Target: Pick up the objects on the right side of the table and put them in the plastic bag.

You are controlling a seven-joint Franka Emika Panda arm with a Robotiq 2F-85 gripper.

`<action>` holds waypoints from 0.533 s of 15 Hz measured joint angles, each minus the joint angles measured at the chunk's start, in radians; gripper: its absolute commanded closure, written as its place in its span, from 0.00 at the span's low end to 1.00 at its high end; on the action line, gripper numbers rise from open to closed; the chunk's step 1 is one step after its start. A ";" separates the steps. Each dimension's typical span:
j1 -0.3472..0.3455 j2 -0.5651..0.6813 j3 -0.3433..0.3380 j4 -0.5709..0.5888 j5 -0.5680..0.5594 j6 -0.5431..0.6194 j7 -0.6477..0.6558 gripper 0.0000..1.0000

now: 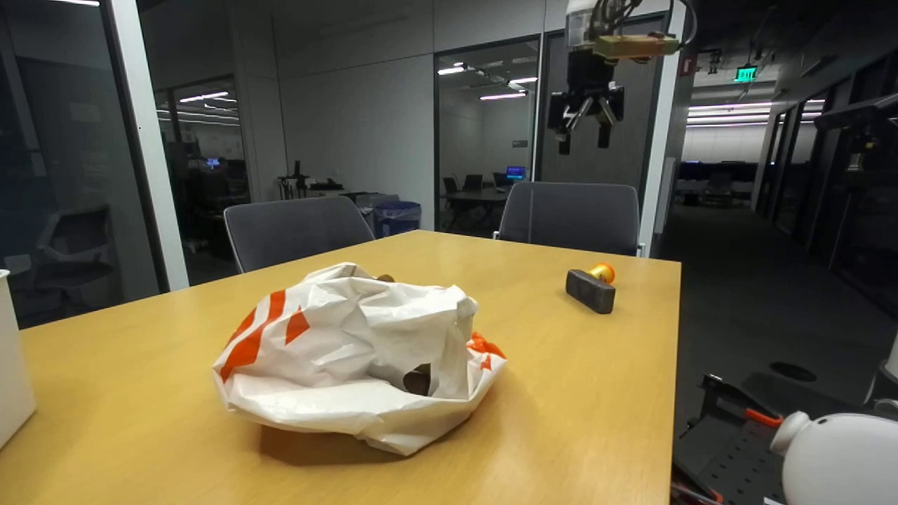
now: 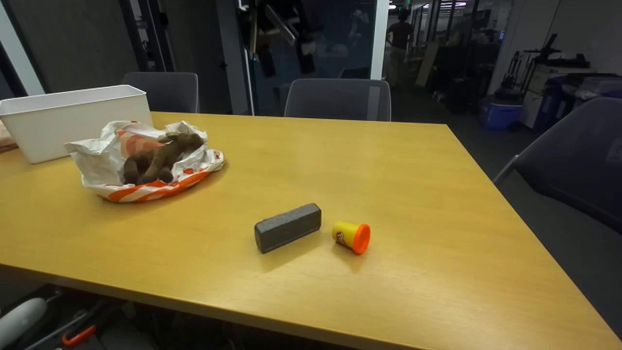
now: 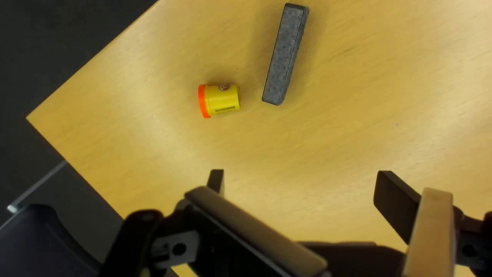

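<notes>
Our fingers [image 3: 396,204] spread apart over our bench [image 2: 388,170], grey block [image 2: 288,227] near sideways yellow tub [image 2: 349,236], plush animal [image 2: 163,158] in our plastic bag [image 1: 351,337].

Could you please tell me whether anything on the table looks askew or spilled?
Only one thing is mildly odd: the yellow tub lies on its side beside the dark gray block, rather than standing upright. Its orange lid is on, and no spill shows around it.

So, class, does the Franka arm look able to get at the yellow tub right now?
Probably yes: the jaws stand open above the table and nothing covers the tub; the dark block lies near but apart.
</notes>
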 measured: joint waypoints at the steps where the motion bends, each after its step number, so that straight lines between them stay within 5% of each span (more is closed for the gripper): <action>1: -0.016 0.013 -0.018 -0.037 0.007 0.049 -0.021 0.00; 8: -0.075 0.180 -0.067 -0.199 0.022 0.375 -0.134 0.00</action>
